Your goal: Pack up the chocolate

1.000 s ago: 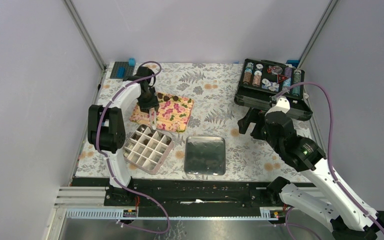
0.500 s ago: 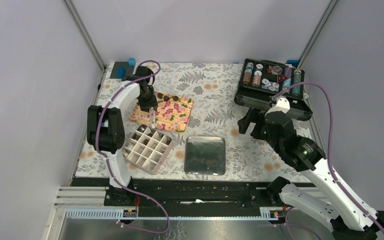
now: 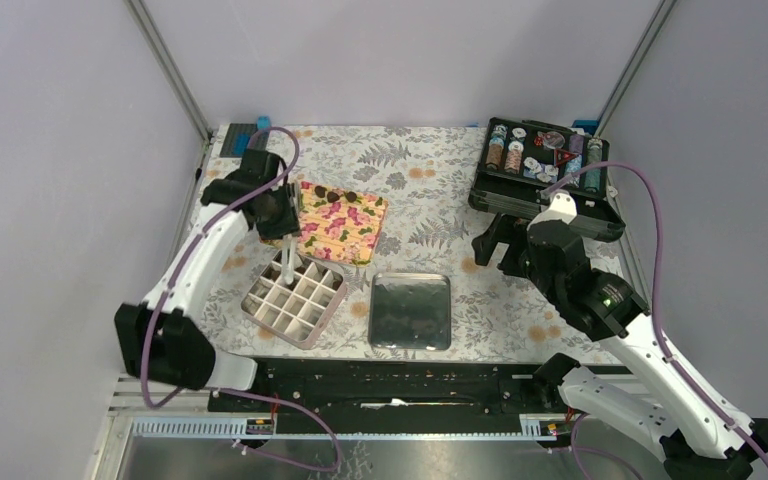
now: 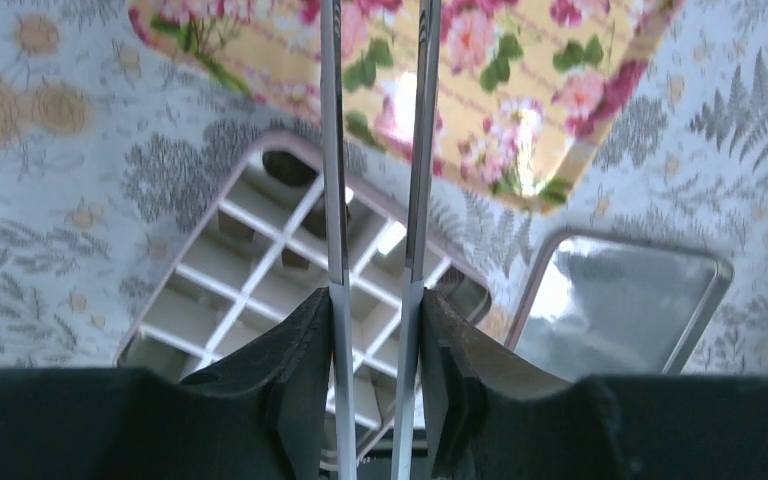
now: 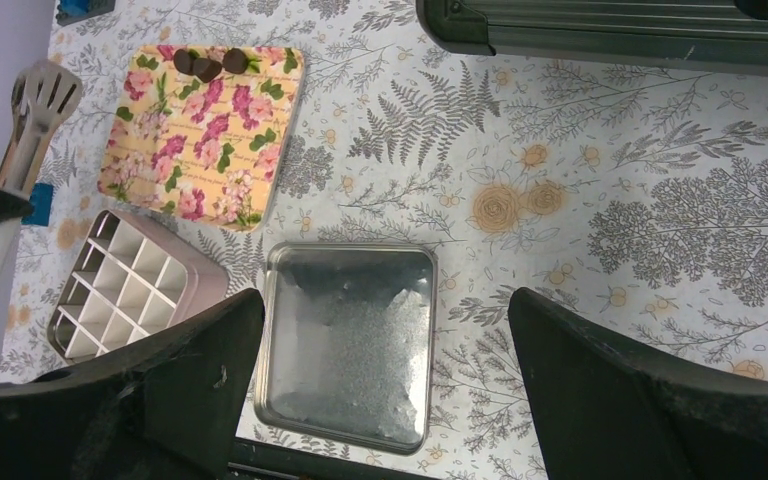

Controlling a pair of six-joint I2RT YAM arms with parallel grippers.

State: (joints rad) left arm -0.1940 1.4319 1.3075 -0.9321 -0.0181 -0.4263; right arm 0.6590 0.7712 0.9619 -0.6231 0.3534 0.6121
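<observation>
Three dark brown chocolate pieces (image 5: 208,62) lie in a row on the far edge of the floral tray (image 3: 345,230). The pink gridded box (image 3: 293,297) stands in front of that tray. One far corner cell holds a dark shape (image 4: 285,165); I cannot tell whether it is chocolate. My left gripper (image 3: 278,215) hangs above the box's far edge, shut on metal tongs (image 4: 332,150) that run out between its jaws. The tongs' slotted tips (image 5: 45,92) show nothing between them. My right gripper (image 5: 385,300) is open and high above the table's right half.
A shiny metal tray (image 3: 411,311) lies right of the box, under the right wrist view. A black case of poker chips (image 3: 545,165) stands at the back right. Blue blocks (image 3: 248,135) sit at the back left corner. Grey walls close in on both sides.
My left arm has swung out to the left and carried the tongs from over the floral tray's left edge toward the box. The right arm has not moved.
</observation>
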